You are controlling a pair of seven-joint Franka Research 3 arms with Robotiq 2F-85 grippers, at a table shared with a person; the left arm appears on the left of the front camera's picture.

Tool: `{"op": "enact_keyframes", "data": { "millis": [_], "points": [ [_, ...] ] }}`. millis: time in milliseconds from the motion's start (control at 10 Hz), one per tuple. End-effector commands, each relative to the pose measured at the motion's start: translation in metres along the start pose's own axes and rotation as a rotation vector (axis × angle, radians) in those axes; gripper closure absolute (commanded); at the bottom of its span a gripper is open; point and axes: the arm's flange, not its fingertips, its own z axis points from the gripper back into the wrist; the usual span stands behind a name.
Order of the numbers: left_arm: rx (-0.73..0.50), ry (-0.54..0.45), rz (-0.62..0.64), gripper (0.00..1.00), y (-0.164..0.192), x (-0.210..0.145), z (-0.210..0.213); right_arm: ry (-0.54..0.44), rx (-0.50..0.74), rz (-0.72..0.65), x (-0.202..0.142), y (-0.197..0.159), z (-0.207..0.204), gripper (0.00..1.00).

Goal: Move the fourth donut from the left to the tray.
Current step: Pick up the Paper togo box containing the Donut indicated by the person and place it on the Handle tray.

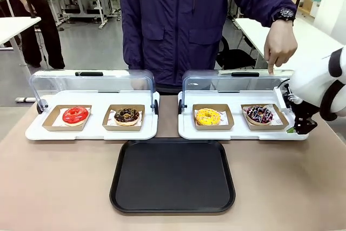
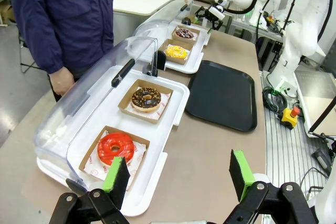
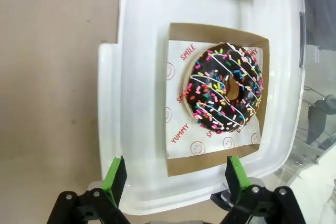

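Fourth donut [image 1: 260,114]: dark chocolate glaze, white stripes, coloured sprinkles; sits in a small brown cardboard holder [image 1: 264,116] on printed paper, at the right end of the right white display tray [image 1: 238,132], lid [image 1: 232,86] raised behind it. Not lifted, not touched by any finger. In the right wrist view, seen from above, same donut [image 3: 224,87] ahead of the green pads [image 3: 115,174], framed between them but clear of both.

Right gripper [image 3: 175,174]: fingers spread wide, nothing held, poised over the near edge of that display tray. From the front, same gripper [image 1: 304,125] hangs at the tray's right end, just beside the holder.

Yellow-glazed donut [image 1: 208,116] in its own holder just left of the fourth. Person's hand [image 1: 280,47] points down onto the raised lid behind the fourth donut.

Black tray [image 1: 172,175] lies bare on the table in front, between the two display trays and nearer the robot, well apart from the fourth donut.

Left display tray [image 1: 92,131] carries a red donut [image 1: 75,115] and a chocolate crumb donut [image 1: 127,116].

Left gripper [image 2: 178,174]: fingers wide apart, empty, above the table edge near the red donut.
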Motion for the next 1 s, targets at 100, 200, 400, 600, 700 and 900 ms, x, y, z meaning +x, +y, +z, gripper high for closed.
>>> {"op": "enact_keyframes", "data": {
  "millis": [100, 200, 400, 600, 700, 900],
  "points": [
    [0.006, 0.011, 0.003, 0.00, -0.004, 0.001, -0.001, -0.008, -0.008, 0.030, -0.005, -0.013, -0.020, 0.00],
    [0.006, 0.011, 0.003, 0.00, -0.004, 0.001, -0.001, -0.005, -0.002, 0.030, -0.005, -0.013, -0.024, 0.00],
    [0.006, 0.011, 0.003, 0.00, -0.004, 0.001, -0.001, -0.009, 0.007, 0.026, -0.007, -0.019, -0.032, 0.00],
    [0.006, 0.011, 0.003, 0.00, -0.004, 0.001, -0.001, -0.014, 0.016, 0.015, -0.010, -0.021, -0.040, 0.00],
    [0.006, 0.011, 0.003, 0.00, -0.004, 0.001, -0.001, -0.015, 0.020, 0.009, -0.012, -0.024, -0.042, 0.00],
    [0.006, 0.011, 0.003, 0.00, -0.004, 0.001, -0.001, -0.018, 0.039, 0.007, -0.012, -0.023, -0.040, 0.59]
  ]
}}
